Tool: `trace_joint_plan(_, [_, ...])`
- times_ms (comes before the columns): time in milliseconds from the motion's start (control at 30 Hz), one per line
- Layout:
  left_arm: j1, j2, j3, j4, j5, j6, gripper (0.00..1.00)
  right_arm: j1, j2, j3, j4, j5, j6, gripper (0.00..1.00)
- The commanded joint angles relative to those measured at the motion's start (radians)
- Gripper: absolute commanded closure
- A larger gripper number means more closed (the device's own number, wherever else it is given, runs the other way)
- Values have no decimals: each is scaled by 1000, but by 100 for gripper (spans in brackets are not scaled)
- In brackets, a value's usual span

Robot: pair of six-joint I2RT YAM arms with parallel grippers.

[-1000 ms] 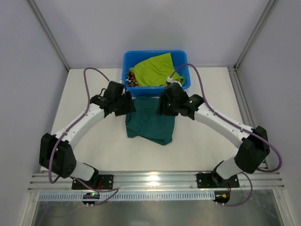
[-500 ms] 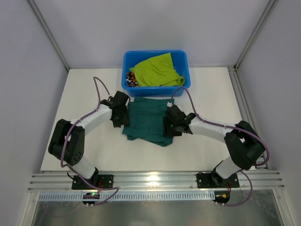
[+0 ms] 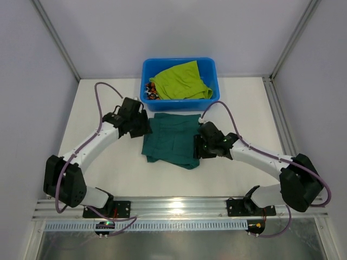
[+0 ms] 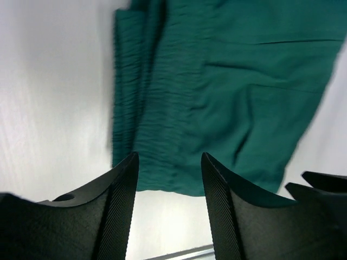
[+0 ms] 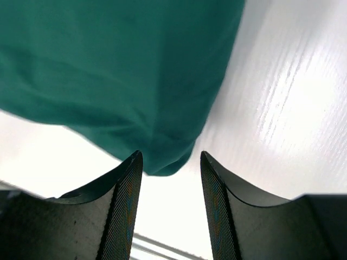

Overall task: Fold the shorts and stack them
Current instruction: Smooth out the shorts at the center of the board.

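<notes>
The dark teal shorts [image 3: 172, 140] are spread on the worktop [image 3: 122, 173] just near of the blue tub [image 3: 162, 104]; the lime shorts [image 3: 181, 80] and a little of the camouflage shorts [image 3: 150, 93] are seen inside that tub, well apart from either hand.

The left hand [image 4: 169, 157] is held with its fingers apart and nothing between them; in its wrist view the gathered waistband is seen just beyond the fingertips, running straight away from the hand along the garment's left side. The right hand [image 5: 171, 154] is likewise parted and empty; a hem corner of the teal cloth is framed just beyond its tips, with bare worktop to the right of it.

From above, the teal shorts are bracketed by the two hands: the left hand is placed at the far-left corner, the right hand at the near-right edge. The garment is judged to lie waistband to the left and legs to the right, so its long axis runs from one hand across to the other; each hand is nearest to its own end. A fold across that axis is therefore judged to turn on both edges being pinched together; the fingertips do not touch the cloth. No shorts are yet stacked.
</notes>
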Motion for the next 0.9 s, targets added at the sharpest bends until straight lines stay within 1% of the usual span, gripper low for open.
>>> trace_joint_plan(0, [6,68,128,130,186,84,50,4,-83,122,10,-59,-78,50])
trace_joint_plan(67, [6,157,159,173,195,110,52,4,-52,139,55,-112,-89,50])
trace_joint_plan(100, [9,192,194,178,194,116,56,4,-34,145,69,-137,-89,50])
trace_joint_plan(133, [14,227,212,172,194,127,59,5,-5,138,113,-151,-89,50])
trace_joint_plan(167, [19,293,228,175,194,130,63,5,6,125,132,-160,-84,50])
trace_joint_plan(267, [42,382,252,210,169,133,67,12,28,47,189,-157,-52,50])
trace_joint_plan(333, [74,419,252,235,171,127,69,22,23,-52,230,-148,-25,50])
trace_joint_plan(367, [84,420,252,242,171,122,69,24,23,-53,240,-143,-18,50])
trace_joint_plan(400, [98,430,249,252,184,118,70,30,22,-89,244,-136,-8,50])
trace_joint_plan(433, [126,435,246,262,195,112,69,33,22,-102,237,-101,-5,51])
trace_joint_plan(533, [160,458,257,285,229,87,70,50,40,-128,194,-10,-4,51])
trace_joint_plan(600, [173,473,272,273,234,87,70,55,40,-145,180,7,-3,51])
trace_joint_plan(700, [174,460,274,258,278,84,70,55,0,-166,159,25,11,51])
trace_joint_plan(767, [172,385,228,253,283,76,68,55,-24,-148,113,36,23,51])
trace_joint_plan(800, [172,348,208,234,269,73,66,55,-61,-136,94,41,29,51])
trace_joint_plan(833, [172,267,188,214,231,69,62,55,-79,-117,56,50,35,51])
trace_joint_plan(867, [172,227,144,195,223,63,61,53,-98,-81,42,54,37,51])
